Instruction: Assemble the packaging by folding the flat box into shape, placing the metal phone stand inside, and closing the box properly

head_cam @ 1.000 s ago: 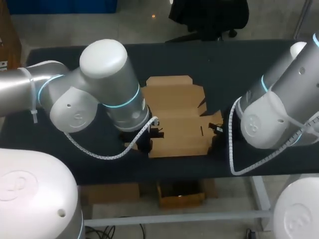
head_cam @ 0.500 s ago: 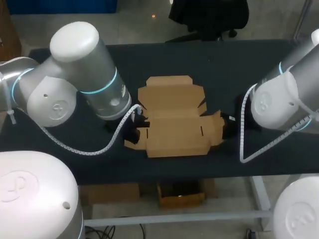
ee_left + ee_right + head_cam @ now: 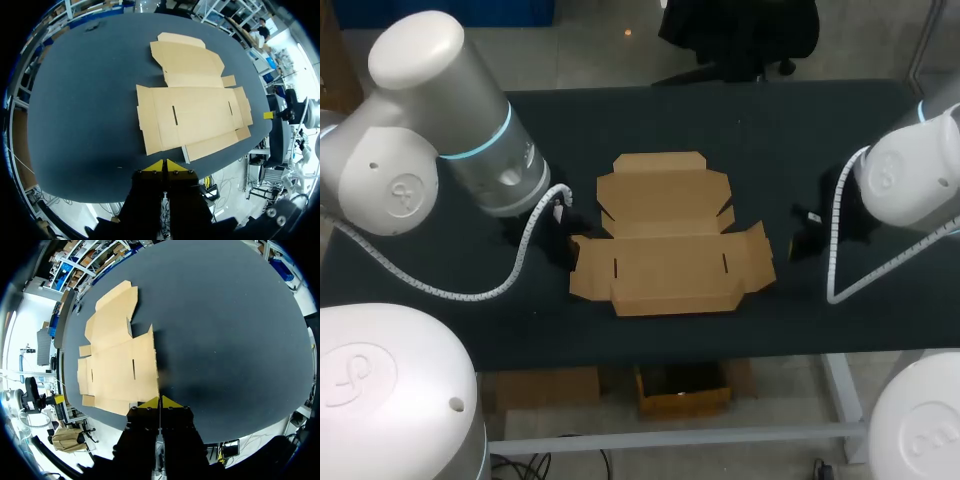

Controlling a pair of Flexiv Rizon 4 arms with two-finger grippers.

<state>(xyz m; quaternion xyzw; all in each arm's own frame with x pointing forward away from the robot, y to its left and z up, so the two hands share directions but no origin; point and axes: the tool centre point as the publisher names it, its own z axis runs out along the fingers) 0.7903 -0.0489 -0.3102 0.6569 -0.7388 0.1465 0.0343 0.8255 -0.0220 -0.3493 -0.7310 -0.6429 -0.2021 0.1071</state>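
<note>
Now: flat box lies unfolded, both pincers closed on nothing

Plainly laid out on the dark table (image 3: 800, 140), the flat box (image 3: 670, 250) sits near the middle, closer to the near edge than to the far one. It is brown cardboard, fully opened out, with every panel lying down against the surface. Its wide main panel has two short slots cut in it. A narrower lid panel with a tab reaches toward the far side, and a side flap sticks out at each end.

The left gripper (image 3: 165, 165) is just beside the box's left side flap, its two yellow tips pressed together with nothing between them. The right gripper (image 3: 159, 402) stands a little off the right side flap, its tips likewise together and empty.

The left arm (image 3: 470, 130) comes in over the table's left end and the right arm (image 3: 910, 180) over its right end, so the box lies between them.
</note>
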